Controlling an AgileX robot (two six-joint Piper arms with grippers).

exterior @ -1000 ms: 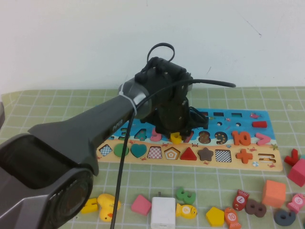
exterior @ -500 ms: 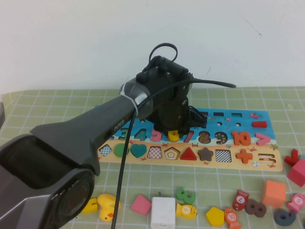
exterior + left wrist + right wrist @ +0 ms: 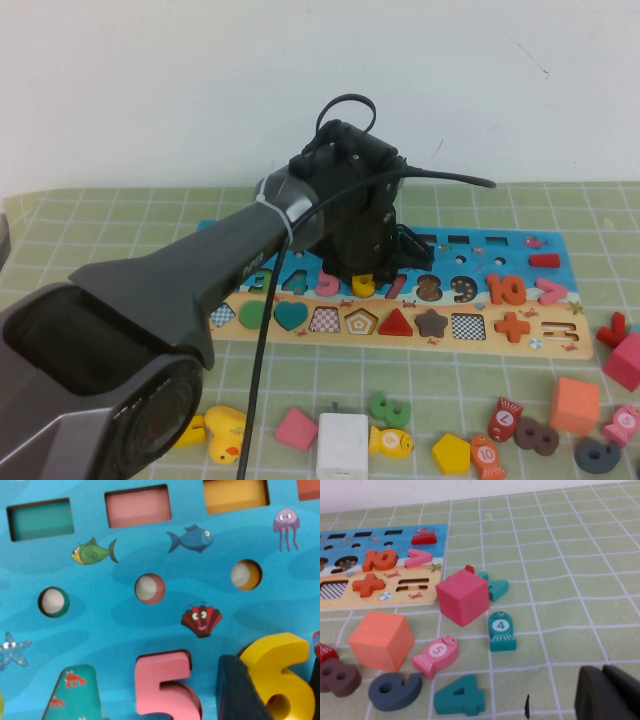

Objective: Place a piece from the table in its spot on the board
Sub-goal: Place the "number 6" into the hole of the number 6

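Observation:
The piece, a yellow numeral 6 (image 3: 366, 286) (image 3: 280, 680), sits between the fingers of my left gripper (image 3: 366, 278) (image 3: 275, 690), which is shut on it. It is low over the board (image 3: 480, 245) (image 3: 150, 625), in the numeral row just right of the pink 5 (image 3: 162, 682) and left of the 7. Whether it lies fully in its recess I cannot tell. The left arm hides the board's left-middle part in the high view. My right gripper (image 3: 607, 692) hovers shut and empty over the table (image 3: 570, 555), right of the board; the high view does not show it.
Loose pieces lie along the front of the table: a yellow duck (image 3: 228, 432), a white block (image 3: 343, 445), a green 3 (image 3: 390, 408), an orange cube (image 3: 574, 404) and a pink cube (image 3: 625, 360). Near the right gripper lie a teal 4 (image 3: 459, 695) and a teal fish (image 3: 501, 631).
The left gripper has shifted the yellow 6 slightly back and left along the numeral row, still shut on it. The right arm has not moved.

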